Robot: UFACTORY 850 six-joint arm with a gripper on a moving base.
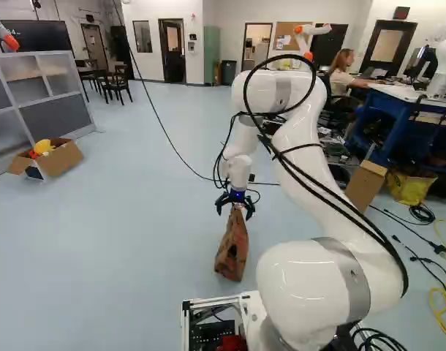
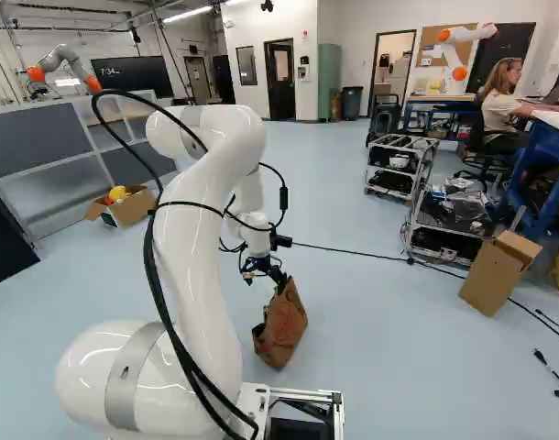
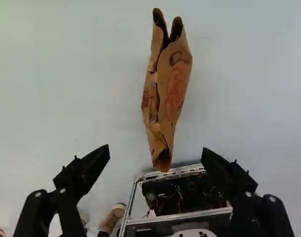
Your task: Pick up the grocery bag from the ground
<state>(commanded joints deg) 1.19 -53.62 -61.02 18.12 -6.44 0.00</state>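
The brown paper grocery bag (image 1: 232, 248) stands on the floor just ahead of the base, folded narrow at its top. In the left base view my gripper (image 1: 236, 207) is pointed down above the bag's top. The right base view shows the same bag (image 2: 281, 325) under and beside the gripper (image 2: 261, 271). Seen from the wrist, the bag (image 3: 166, 94) lies mostly ahead of the gripper (image 3: 156, 150), its near end in line with the gap. The two fingers stand wide apart, with nothing gripped.
The base's metal frame (image 3: 177, 215) is close beyond the fingers in the wrist view. A cardboard box with toys (image 1: 62, 158) stands by a grey partition at the left. At the right are carts (image 2: 399, 167), an upright cardboard box (image 2: 499, 272) and floor cables. Other robots stand farther back.
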